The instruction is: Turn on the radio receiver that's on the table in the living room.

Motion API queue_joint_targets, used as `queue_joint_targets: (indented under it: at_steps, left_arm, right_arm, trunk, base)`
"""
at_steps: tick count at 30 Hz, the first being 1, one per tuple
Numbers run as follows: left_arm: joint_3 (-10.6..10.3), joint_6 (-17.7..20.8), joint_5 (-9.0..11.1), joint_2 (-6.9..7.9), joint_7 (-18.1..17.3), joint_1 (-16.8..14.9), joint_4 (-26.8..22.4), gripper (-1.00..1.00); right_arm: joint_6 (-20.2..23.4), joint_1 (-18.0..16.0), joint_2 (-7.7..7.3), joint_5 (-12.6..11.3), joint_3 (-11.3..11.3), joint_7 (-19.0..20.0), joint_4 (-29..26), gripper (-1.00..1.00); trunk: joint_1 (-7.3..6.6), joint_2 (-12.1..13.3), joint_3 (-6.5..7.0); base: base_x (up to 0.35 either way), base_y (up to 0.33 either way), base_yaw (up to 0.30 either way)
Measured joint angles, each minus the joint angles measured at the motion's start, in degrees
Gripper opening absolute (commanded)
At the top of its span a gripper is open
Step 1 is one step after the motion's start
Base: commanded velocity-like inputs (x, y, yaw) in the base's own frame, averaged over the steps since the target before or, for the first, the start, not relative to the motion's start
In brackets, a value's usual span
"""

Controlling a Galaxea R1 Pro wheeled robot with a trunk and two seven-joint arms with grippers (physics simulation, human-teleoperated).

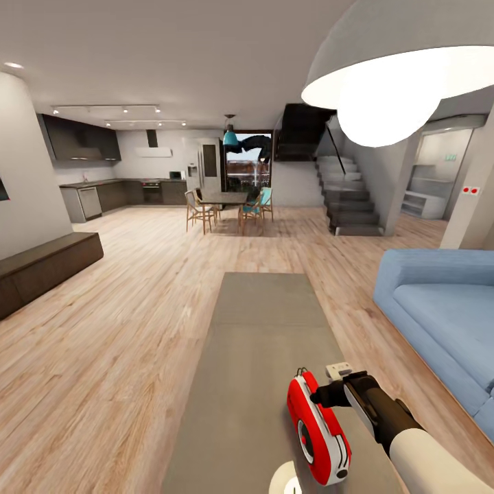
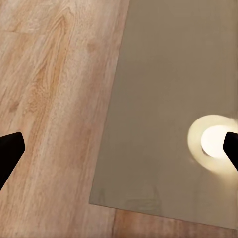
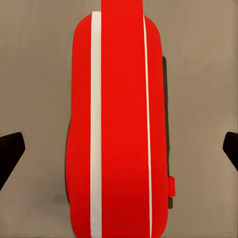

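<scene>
The red radio receiver (image 1: 317, 429) stands on the near end of the grey table (image 1: 261, 329), its red front panel and round dial facing the left side. My right gripper (image 1: 321, 396) hovers at the radio's top right edge. In the right wrist view the radio (image 3: 119, 129) lies directly below between the two dark fingertips (image 3: 10, 153), which are wide apart, so this gripper (image 3: 119, 151) is open and holds nothing. My left gripper (image 2: 119, 148) is open too, above the table's edge (image 2: 163, 99) and the wood floor (image 2: 49, 99).
A blue sofa (image 1: 446, 322) runs along the table's right side. A dark long bench (image 1: 41, 264) stands at the left wall. A white dome lamp (image 1: 391, 75) hangs overhead, and a pale round glow (image 2: 213, 141) shows on the tabletop. Dining table and chairs (image 1: 226, 202), kitchen and stairs (image 1: 350, 199) lie far ahead.
</scene>
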Motion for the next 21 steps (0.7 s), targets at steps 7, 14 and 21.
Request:
queue_joint_targets:
  at_steps: [7,14,21]
  left_arm:
    - [0.0,0.0,0.0,0.00,0.0,0.0,0.0,1.00]
    - [0.0,0.0,0.0,-0.02,0.0,0.0,0.0,1.00]
    - [0.0,0.0,0.0,0.00,0.0,0.0,0.0,1.00]
  right_arm:
    - [0.0,0.0,0.00,0.0,0.0,0.0,0.0,1.00]
    - [0.0,0.0,0.00,0.0,0.0,0.0,0.0,1.00]
    - [0.0,0.0,0.00,0.0,0.0,0.0,0.0,1.00]
  trunk:
    - [1.54,-2.8,-1.26]
    - [3.07,-5.6,-2.51]
    - [3.52,-6.4,-2.88]
  base:
    - [0.000,0.000,0.000]
    - [0.000,0.000,0.000]
    - [0.000,0.000,0.000]
